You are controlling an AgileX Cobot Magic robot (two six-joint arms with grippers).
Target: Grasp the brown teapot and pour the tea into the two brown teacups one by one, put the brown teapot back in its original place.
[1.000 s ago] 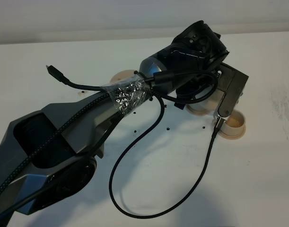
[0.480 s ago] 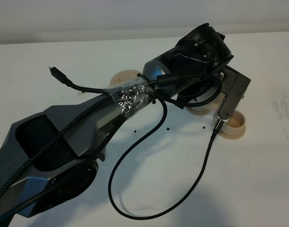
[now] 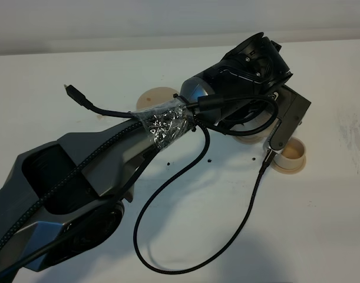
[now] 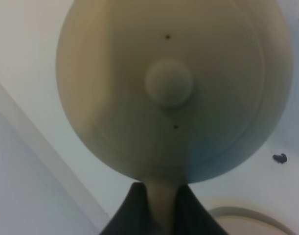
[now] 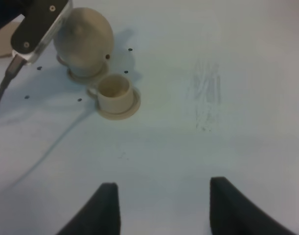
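Observation:
My left gripper (image 4: 161, 198) is shut on the loop handle of the brown teapot (image 4: 173, 88), whose knobbed lid faces the left wrist camera. In the right wrist view the teapot (image 5: 84, 39) hangs tilted right over one brown teacup's saucer (image 5: 85, 74); that cup itself is hidden. The second brown teacup (image 5: 113, 91) stands on its saucer just beside it and shows in the exterior view (image 3: 290, 154). The wide saucer (image 3: 158, 94) lies bare at the back. In the exterior view the left wrist (image 3: 250, 65) hides the teapot. My right gripper (image 5: 164, 205) is open and empty, well short of the cups.
A black cable (image 3: 185, 177) loops from the left arm over the white table. Small dark specks (image 3: 210, 159) dot the surface near the cups. A scuffed patch (image 5: 206, 98) marks the table to the right of the cups.
The left arm has shifted slightly right, but its gripper with the teapot has stayed in place over the cups. The cups and the saucers have not moved.

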